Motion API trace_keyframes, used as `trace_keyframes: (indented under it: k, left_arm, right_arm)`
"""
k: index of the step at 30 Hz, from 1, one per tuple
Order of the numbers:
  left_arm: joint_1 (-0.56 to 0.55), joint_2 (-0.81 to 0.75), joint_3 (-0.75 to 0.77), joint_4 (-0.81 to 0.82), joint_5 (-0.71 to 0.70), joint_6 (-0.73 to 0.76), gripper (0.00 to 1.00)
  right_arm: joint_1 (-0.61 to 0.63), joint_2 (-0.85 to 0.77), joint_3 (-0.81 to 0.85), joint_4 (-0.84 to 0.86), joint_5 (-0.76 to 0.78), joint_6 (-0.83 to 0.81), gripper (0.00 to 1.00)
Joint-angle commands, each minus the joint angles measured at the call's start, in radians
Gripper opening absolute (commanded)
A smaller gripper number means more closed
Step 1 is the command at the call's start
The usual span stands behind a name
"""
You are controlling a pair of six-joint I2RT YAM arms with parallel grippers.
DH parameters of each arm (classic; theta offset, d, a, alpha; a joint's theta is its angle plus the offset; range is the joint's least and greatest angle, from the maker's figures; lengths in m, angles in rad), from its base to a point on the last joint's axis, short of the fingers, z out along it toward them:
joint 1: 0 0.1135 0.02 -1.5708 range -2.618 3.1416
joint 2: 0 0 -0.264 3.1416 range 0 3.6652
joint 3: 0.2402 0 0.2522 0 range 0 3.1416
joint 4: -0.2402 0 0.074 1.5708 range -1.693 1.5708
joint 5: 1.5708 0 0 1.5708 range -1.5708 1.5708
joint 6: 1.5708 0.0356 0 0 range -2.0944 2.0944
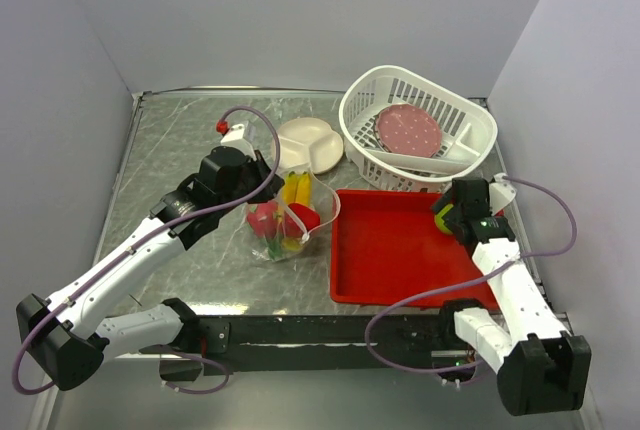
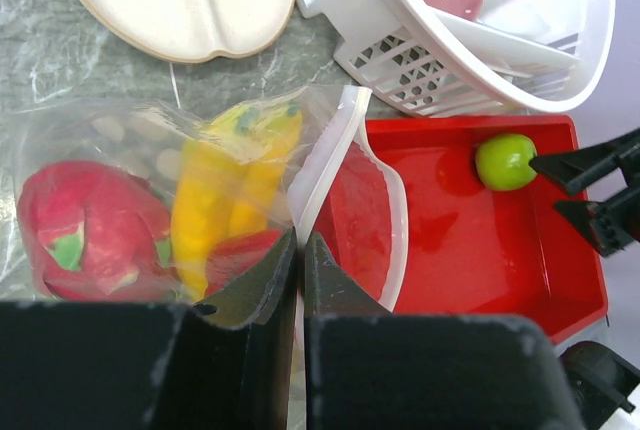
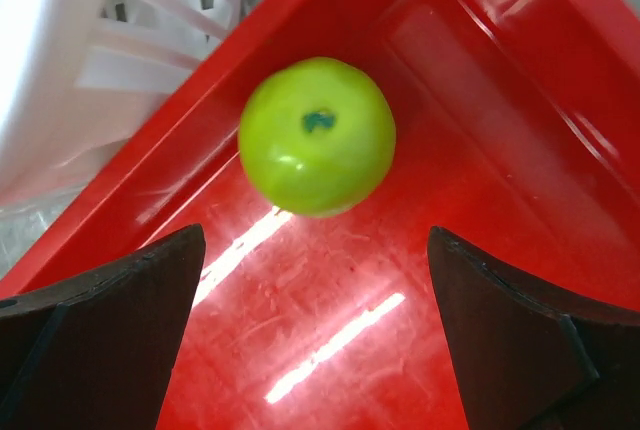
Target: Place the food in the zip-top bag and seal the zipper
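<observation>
Several toys, pink-red dragon fruit (image 2: 90, 235), a red toy and yellow bananas (image 2: 225, 190) lying near-to-far, sit inside the clear dotted zip-top bag (image 2: 120, 150) left of the red tray (image 3: 480, 100). The left gripper (image 2: 300, 270) pinches its rim; the right gripper (image 3: 315, 250) stands open before a green apple (image 3: 316, 137).

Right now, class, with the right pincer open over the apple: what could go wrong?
1. The apple is round and sits in the red tray near its wall; the open right pincer may nudge it rolling, or hit that wall.
2. The left pincer pinches only one edge of the floppy zip-top bag; its mouth could sag, blocking the apple.
</observation>
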Motion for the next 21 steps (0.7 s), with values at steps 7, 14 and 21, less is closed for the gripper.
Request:
trace_keyframes:
  k: [7,14,21]
  left_arm:
    - [0.004,-0.026,0.027,0.046,0.042,0.045,0.12]
    - [0.006,-0.037,0.024,0.041,0.036,0.051,0.12]
    - [0.006,-0.037,0.021,0.044,0.045,0.048,0.12]
  right_arm:
    - [-0.062,0.051,-0.090,0.327,-0.023,0.045,1.00]
    - [-0.099,0.134,-0.092,0.353,0.017,0.079,1.00]
    - [-0.119,0.200,-0.115,0.384,0.020,0.102,1.00]
